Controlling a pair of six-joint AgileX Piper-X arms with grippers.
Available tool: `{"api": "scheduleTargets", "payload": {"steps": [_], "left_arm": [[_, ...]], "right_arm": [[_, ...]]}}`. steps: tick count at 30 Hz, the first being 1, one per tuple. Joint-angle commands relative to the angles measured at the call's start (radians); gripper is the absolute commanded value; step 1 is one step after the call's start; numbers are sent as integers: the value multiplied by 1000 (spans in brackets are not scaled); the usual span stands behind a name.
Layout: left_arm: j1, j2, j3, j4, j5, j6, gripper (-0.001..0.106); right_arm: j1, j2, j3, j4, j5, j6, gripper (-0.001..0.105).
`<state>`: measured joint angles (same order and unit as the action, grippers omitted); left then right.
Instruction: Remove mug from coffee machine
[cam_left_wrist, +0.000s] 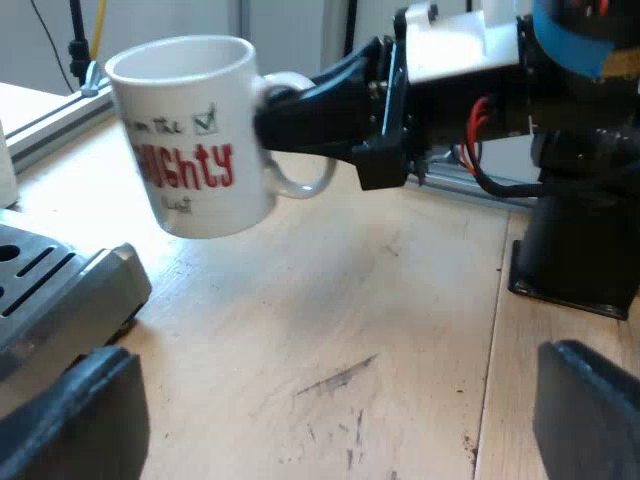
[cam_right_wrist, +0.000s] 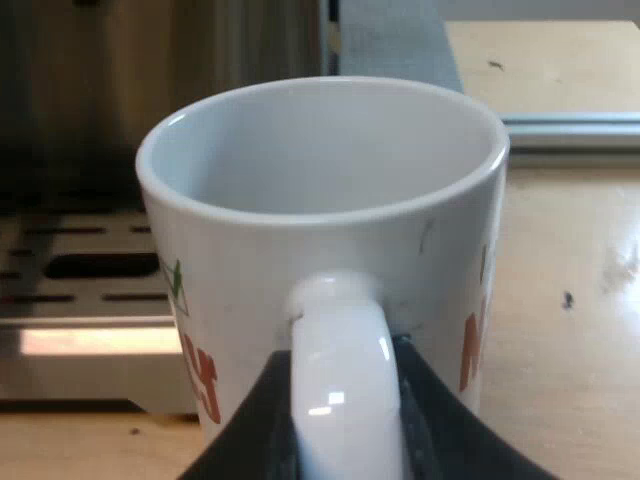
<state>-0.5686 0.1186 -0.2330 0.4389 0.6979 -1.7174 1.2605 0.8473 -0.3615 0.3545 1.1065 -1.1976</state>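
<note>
While right gripper (cam_left_wrist: 272, 118) clamps its handle (cam_right_wrist: 340, 380), mug (cam_right_wrist: 250, 260) empty

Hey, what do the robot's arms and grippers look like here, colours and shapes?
The left gripper has two wide, blocky black fingers. The right gripper has slimmer black fingers that taper toward the tips, set on a black body with a white housing above it. Behind that, the right arm is black with a blue band round it.
</note>
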Motion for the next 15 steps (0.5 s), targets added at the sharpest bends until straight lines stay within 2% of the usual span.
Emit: {"api": "scheduleTargets", "payload": {"steps": [1,4,7,15], "left_arm": [[-4,-2,-8,-26,-32,3,80],[-4,-2,-5,-26,-33,3,80],[-4,-2,-2,-26,-33,3,80],[-4,-2,-2,-26,-36,3,80]], "right_arm": [[0,-14,0,40,47,36,0],[0,-14,21,40,47,39,0],[0,-14,44,40,45,80,0],[0,-14,75,47,43,80,0]]}}
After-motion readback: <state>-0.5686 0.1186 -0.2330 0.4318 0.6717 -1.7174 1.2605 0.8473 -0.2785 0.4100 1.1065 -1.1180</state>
